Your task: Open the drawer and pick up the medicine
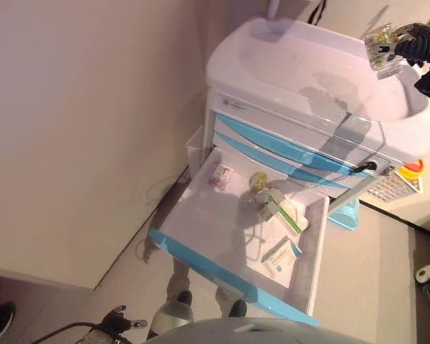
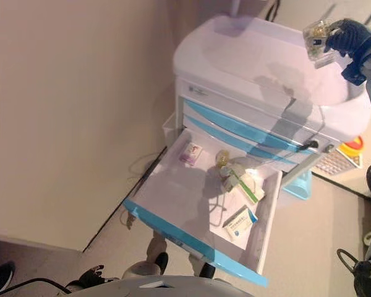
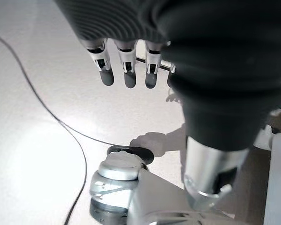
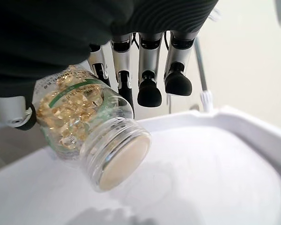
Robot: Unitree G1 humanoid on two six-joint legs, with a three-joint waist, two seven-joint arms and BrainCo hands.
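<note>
**Medicine lifted clear of the open drawer**

The right hand (image 4: 61,42) gripped the clear bottle (image 4: 91,133) of yellow capsules above the cart top (image 1: 308,79), fingers and thumb curled round it. The drawer (image 1: 201,236) stood open, boxes inside. The left hand (image 3: 126,61) hung idle, fingers relaxed.

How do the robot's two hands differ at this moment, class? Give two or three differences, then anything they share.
1. The right hand is shut on a clear bottle of yellow capsules; the left hand holds nothing, its fingers hanging relaxed.
2. The right hand is raised above the cart top; the left hand hangs low over the floor.

Both have silver, dark-tipped fingers and a dark ribbed cover.
</note>
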